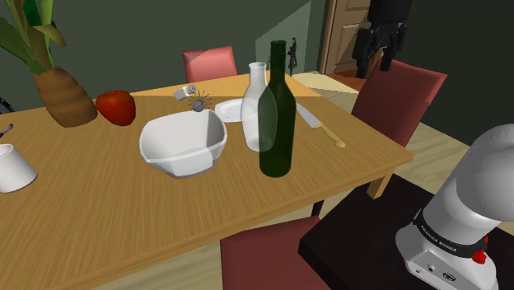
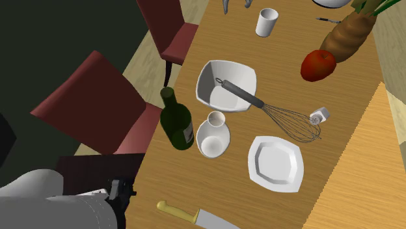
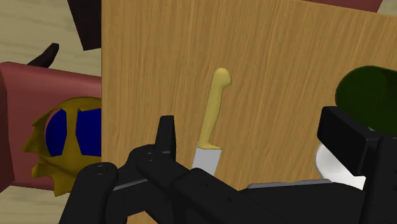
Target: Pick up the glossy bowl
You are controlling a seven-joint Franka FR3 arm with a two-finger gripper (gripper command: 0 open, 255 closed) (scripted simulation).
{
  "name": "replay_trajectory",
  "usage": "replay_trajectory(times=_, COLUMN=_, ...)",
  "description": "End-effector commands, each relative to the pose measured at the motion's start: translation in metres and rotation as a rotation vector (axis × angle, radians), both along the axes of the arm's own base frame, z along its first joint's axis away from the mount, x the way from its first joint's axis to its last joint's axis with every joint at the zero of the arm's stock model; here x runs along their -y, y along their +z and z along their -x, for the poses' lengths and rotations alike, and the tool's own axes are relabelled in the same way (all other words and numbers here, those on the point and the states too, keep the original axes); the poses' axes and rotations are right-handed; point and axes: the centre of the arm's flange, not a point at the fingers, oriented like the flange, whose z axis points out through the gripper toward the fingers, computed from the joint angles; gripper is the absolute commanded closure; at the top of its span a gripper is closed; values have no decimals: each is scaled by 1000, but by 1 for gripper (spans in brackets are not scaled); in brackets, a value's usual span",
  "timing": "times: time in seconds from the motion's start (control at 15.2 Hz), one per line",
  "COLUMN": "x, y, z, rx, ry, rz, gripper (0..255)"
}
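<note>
Sitting on wooden table [image 1: 123, 222], white bowl [image 1: 183, 144], green bottle [image 1: 277, 115], red chairs [image 1: 399, 95] around

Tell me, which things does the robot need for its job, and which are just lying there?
For the job: white bowl, open jaws.

Just lying about: whisk (handle resting in the bowl), green bottle, white carafe, plate, knife, red fruit, cup.
</note>
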Motion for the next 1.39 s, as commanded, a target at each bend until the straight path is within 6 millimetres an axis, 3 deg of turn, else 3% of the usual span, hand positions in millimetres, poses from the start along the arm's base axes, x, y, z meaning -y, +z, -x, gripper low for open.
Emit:
replay_trajectory(times=0.0, x=0, y=0, z=0, rx=0, ry=0, rz=0, gripper=0)
replay_trajectory(times=1.32, x=-215, y=-51, z=-127, rx=26, ry=-182, rz=-35, gripper=0)
